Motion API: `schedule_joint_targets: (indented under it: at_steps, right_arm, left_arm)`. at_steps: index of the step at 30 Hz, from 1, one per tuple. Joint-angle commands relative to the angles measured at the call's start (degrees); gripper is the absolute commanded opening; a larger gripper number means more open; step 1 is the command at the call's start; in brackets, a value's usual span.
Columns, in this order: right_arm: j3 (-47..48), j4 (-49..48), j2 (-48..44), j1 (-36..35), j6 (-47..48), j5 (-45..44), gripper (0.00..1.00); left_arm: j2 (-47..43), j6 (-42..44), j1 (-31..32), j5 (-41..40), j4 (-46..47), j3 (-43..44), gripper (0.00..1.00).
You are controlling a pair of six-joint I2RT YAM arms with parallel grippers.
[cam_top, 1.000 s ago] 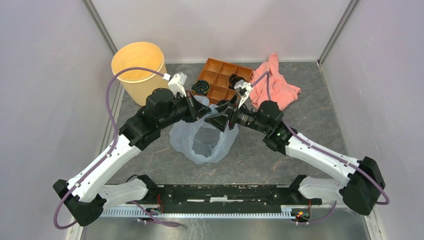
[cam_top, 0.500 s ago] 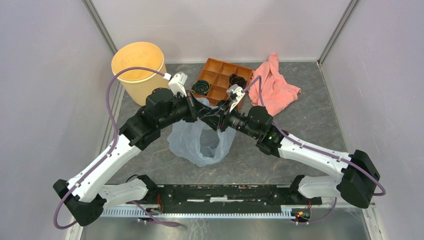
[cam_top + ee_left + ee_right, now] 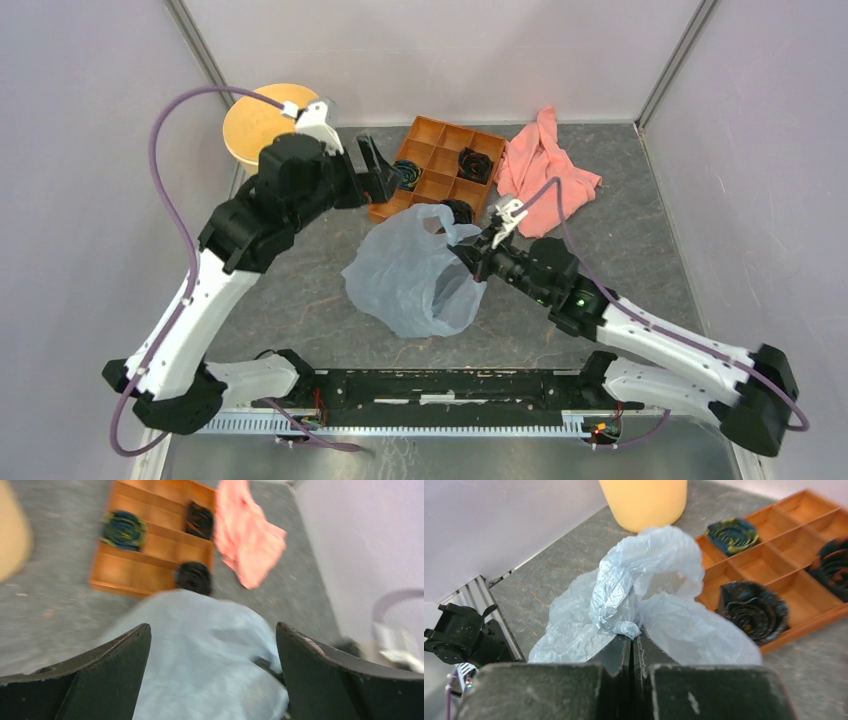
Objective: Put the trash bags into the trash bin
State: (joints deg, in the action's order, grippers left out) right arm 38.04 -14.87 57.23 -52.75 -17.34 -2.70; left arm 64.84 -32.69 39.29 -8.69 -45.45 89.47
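1. Grey, speckled table [image 3: 620, 250] sits between pale walls.
2. Thin, crinkly trash bag [image 3: 410, 285] lies puffed in the middle.
3. Right gripper [image 3: 631, 639] fingers pinch its bunched top.
4. Left gripper [image 3: 212, 627] fingers stand wide apart, empty.
5. Round, smooth trash bin [image 3: 248, 128] stands far left.

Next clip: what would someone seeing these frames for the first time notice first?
The big crinkled pale blue trash bag in the middle of the table draws the eye, a fold of its film pinched in the shut right gripper. Next comes the left gripper, wide open and empty, near the tan trash bin at the back left. Behind the bag lie an orange compartment tray and a pink cloth.
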Motion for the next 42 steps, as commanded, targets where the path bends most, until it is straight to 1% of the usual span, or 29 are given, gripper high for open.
schedule_joint_targets:
  at_steps: [1, 4, 7, 8, 9, 13, 16, 18, 22, 28, 32, 34, 38, 39, 42]
  right_arm:
    - [0.28, 7.75, -10.03, 0.00, 7.87, -4.25, 0.01]
    - [0.15, 12.04, -16.39, 0.06, 10.37, -7.36, 0.00]
    - [-0.50, 14.09, -21.71, 0.05, 12.01, -9.15, 0.01]
    - [-0.66, 14.63, -23.18, 0.02, 12.31, -9.62, 0.01]
    - [-0.75, 14.74, -24.46, 0.02, 12.54, -9.97, 0.01]
    - [-1.55, 17.58, -27.56, 0.02, 13.68, -10.16, 0.00]
    - [-2.15, 18.26, -28.76, 0.06, 14.63, -10.27, 0.01]
    - [-2.73, 18.23, -29.68, 0.01, 15.28, -10.48, 0.01]
    - [-3.50, 17.83, -30.68, 0.00, 16.48, -11.04, 0.01]
    - [-3.52, 17.39, -30.16, 0.03, 16.57, -11.65, 0.01]
    - [-2.75, 16.77, -29.26, 0.02, 16.13, -9.89, 0.01]
    - [-2.30, 16.53, -28.79, 0.02, 15.59, -9.11, 0.00]
    - [-1.42, 16.26, -28.50, -0.02, 14.59, -8.82, 0.01]
    - [-1.30, 16.02, -28.52, -0.01, 14.45, -8.96, 0.01]
    - [-0.67, 15.66, -27.96, 0.00, 14.32, -9.14, 0.01]
  left_arm:
    - [7.83, 9.28, -7.56, -9.00, -10.99, 7.36, 1.00]
    - [14.50, 12.07, -13.87, -11.33, -9.89, 11.03, 1.00]
    - [21.40, 14.39, -17.22, -15.10, -8.80, 16.76, 1.00]
    - [24.70, 15.73, -17.60, -16.50, -7.88, 18.61, 1.00]
    - [27.03, 17.01, -17.85, -19.53, -6.96, 19.99, 1.00]
    - [36.82, 19.83, -19.87, -27.63, -7.50, 27.91, 0.99]
    - [42.62, 20.32, -21.33, -28.18, -9.77, 33.76, 0.94]
    - [44.75, 22.03, -21.37, -29.21, -9.53, 35.24, 0.91]
    - [46.88, 24.72, -22.47, -30.77, -8.02, 34.84, 0.89]
    - [48.73, 24.43, -26.97, -20.66, -7.33, 33.77, 0.78]
    - [49.42, 24.78, -29.01, -16.11, -6.42, 33.33, 0.71]
    - [49.59, 25.10, -29.78, -14.99, -6.42, 32.78, 0.65]
    - [47.65, 24.70, -29.97, -16.94, -7.42, 30.10, 0.57]
    - [46.68, 24.70, -29.97, -16.75, -7.38, 28.77, 0.53]
    - [42.52, 24.33, -29.97, -16.04, -7.30, 24.49, 0.36]
